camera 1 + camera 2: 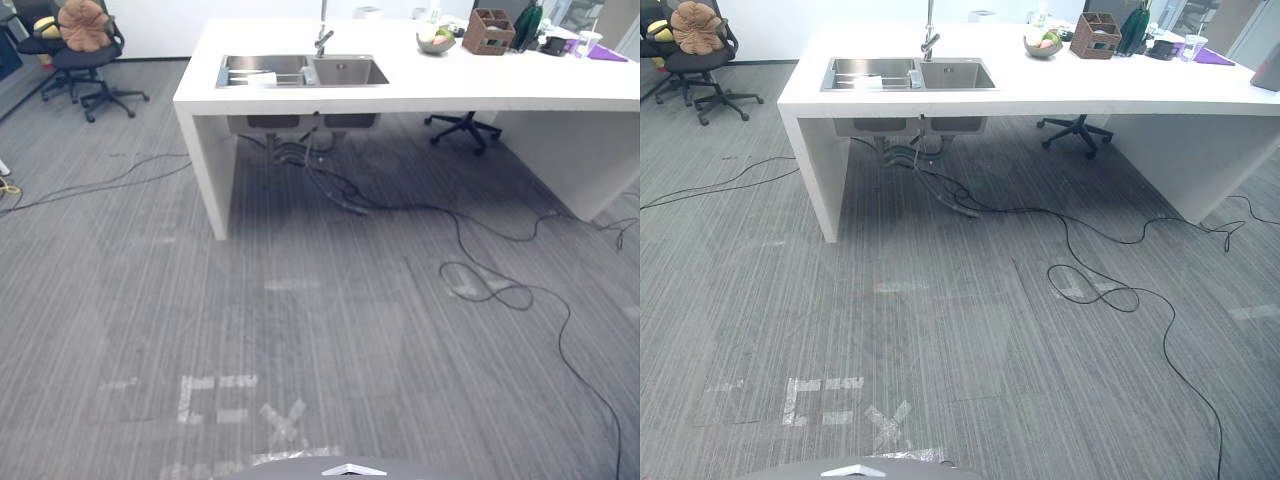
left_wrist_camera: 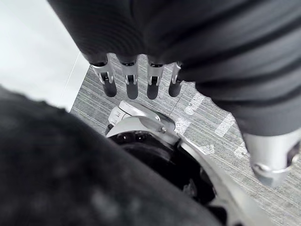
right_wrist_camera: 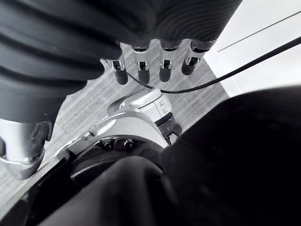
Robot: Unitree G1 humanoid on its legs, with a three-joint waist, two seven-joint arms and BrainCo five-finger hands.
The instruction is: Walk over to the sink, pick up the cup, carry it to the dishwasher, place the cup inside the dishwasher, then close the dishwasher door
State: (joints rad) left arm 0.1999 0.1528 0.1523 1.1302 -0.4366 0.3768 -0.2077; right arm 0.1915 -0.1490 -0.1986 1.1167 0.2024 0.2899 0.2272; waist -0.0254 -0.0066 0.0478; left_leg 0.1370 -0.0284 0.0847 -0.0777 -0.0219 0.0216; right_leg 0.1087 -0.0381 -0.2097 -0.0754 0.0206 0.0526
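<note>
Grey carpeted floor [image 1: 300, 330] runs ahead to a long white surface [image 1: 450, 90]. A steel double sink [image 1: 345, 72] is set into the surface's left end, with a tap [image 1: 322, 40] behind it. The left robot hand [image 2: 130, 84] and right robot hand [image 3: 141, 70] hang empty, fingers straight. The cup [image 1: 262, 78], if the small pale shape is it, lies in the left basin.

no text, label, number or sign here is legible to you. the white tape marks [image 1: 220, 381] on the carpet [image 1: 350, 320] form bars and a cross, not letters.
</note>
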